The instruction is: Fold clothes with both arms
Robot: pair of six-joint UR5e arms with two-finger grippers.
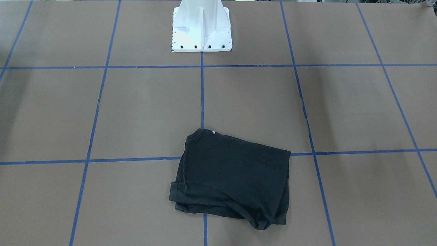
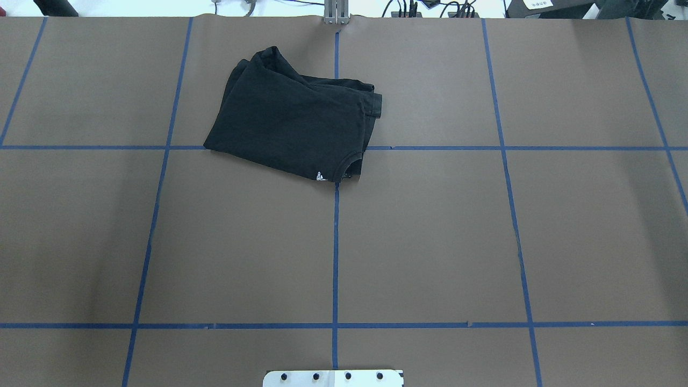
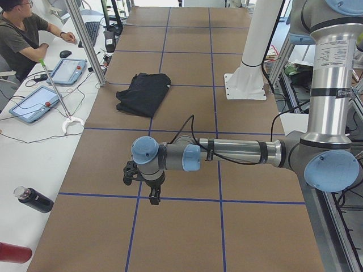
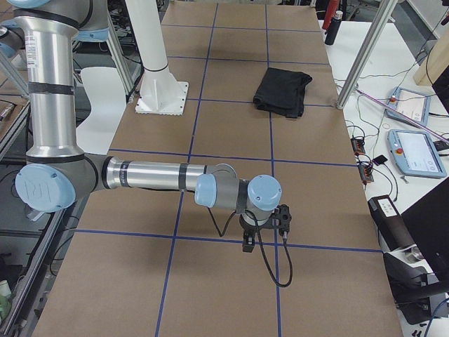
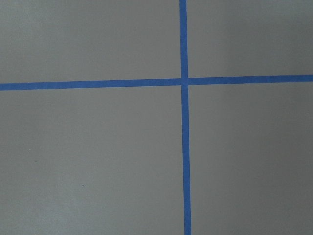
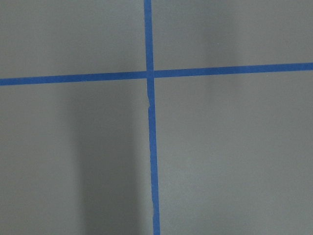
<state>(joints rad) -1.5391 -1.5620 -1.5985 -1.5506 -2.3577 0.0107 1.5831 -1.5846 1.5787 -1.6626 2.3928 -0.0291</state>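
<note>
**Folded T-shirt lies alone, both arms held wide of it**

Your black T-shirt [image 1: 232,177] lies as a compact, roughly rectangular bundle on the brown surface [image 1: 136,112]. It sits across the centre blue tape line [image 2: 335,242], on the side far from the white pedestal base [image 1: 202,30] and a little toward the robot's left. Black cloth faces up. The collar [image 2: 349,161] sits at the corner nearest the base, and a sleeve hem [image 1: 173,191] pokes out toward the robot's right. I judge the fold largely finished, which would explain why both arms stand well apart from the cloth.

The left arm [image 3: 238,152] reaches out low over its end of the surface, with the left end effector [image 3: 153,196] pointing down above a tape crossing. The right arm [image 4: 154,175] and right end effector [image 4: 248,241] mirror this at the other end. Each wrist camera shows only bare surface and tape.

Both end effectors appear only in the side views, small and dark, so you cannot tell whether either is spread or clenched; neither is anywhere near the shirt. A small white print shows near the collar, and the lower layers along the far edge are bunched, so their alignment is hard to read.
</note>
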